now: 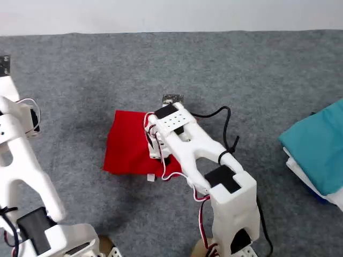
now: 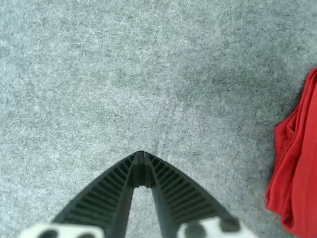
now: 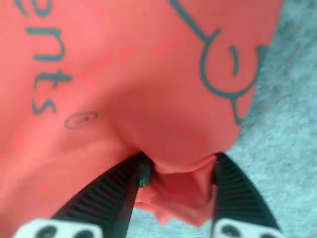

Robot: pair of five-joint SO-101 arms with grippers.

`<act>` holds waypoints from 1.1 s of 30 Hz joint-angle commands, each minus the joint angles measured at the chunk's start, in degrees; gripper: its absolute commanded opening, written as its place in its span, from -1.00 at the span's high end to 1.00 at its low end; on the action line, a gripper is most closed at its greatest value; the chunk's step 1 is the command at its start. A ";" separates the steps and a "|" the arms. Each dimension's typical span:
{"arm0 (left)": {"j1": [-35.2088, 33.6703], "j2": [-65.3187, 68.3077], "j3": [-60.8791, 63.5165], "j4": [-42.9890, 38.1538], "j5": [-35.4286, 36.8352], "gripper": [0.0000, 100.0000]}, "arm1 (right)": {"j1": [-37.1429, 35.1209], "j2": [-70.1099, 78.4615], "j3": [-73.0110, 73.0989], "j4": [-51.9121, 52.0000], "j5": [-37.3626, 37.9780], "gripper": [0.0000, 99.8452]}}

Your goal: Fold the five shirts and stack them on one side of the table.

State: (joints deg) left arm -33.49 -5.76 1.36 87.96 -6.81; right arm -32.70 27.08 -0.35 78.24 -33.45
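A red shirt (image 1: 126,147) lies folded on the grey table near the middle. Its printed side shows close up in the right wrist view as red shirt cloth (image 3: 148,74). My right gripper (image 3: 178,166) is down on the shirt's near right part, with a bunched fold of red cloth between its open fingers (image 3: 121,193). The right arm (image 1: 187,142) covers that part of the shirt from above. My left gripper (image 2: 142,156) is shut on nothing over bare table, with the edge of the red shirt (image 2: 297,163) off to one side.
A stack of folded shirts (image 1: 316,147) sits at the right edge of the table, teal on top with white beneath. The left arm (image 1: 21,155) stands at the left edge. Bare grey table (image 1: 171,59) stretches along the back.
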 commanded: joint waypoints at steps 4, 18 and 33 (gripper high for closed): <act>0.09 -2.73 -0.40 -0.62 0.35 0.99 | 5.23 0.04 -5.27 2.15 8.44 0.95; 0.18 -2.81 -0.48 -0.44 0.53 0.99 | 20.26 0.75 -17.85 6.11 38.07 0.98; 0.18 -2.81 -0.48 2.29 0.35 0.99 | 30.20 2.68 -18.02 -17.45 82.20 0.98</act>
State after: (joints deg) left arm -33.49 -5.76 1.36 89.36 -6.81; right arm -3.25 29.63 -15.74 64.79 44.00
